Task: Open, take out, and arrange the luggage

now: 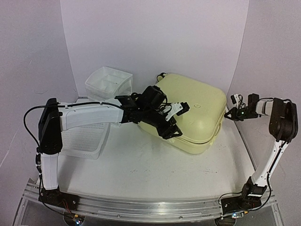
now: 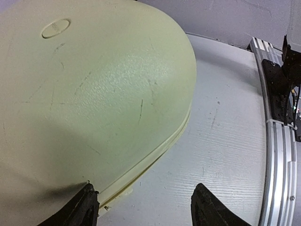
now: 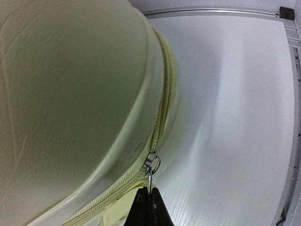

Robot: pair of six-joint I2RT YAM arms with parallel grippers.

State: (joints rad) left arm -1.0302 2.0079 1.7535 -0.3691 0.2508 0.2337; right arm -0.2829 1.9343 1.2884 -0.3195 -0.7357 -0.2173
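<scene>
The luggage (image 1: 188, 110) lies flat and closed on the white table (image 1: 141, 165), a little right of the middle, with its pale yellow shell facing up. My left gripper (image 1: 170, 129) hangs over the near left corner of it, and its jaws are spread apart with nothing between them. In the left wrist view one finger (image 2: 80, 207) is at the rim of the shell and the other one is over the bare table; I cannot tell if the first finger really touches the shell. My right gripper (image 1: 230, 113) is at the right side of the luggage, low at the zipper line. Its jaws are pressed together, and in the right wrist view they pinch the small metal zipper pull (image 3: 151, 165), which stands out from the yellow zipper band (image 3: 162, 117). To the left of the luggage a white mesh basket (image 1: 87, 139) stands under my left arm, and behind it is a white plastic tray with compartments (image 1: 109, 82).
</scene>
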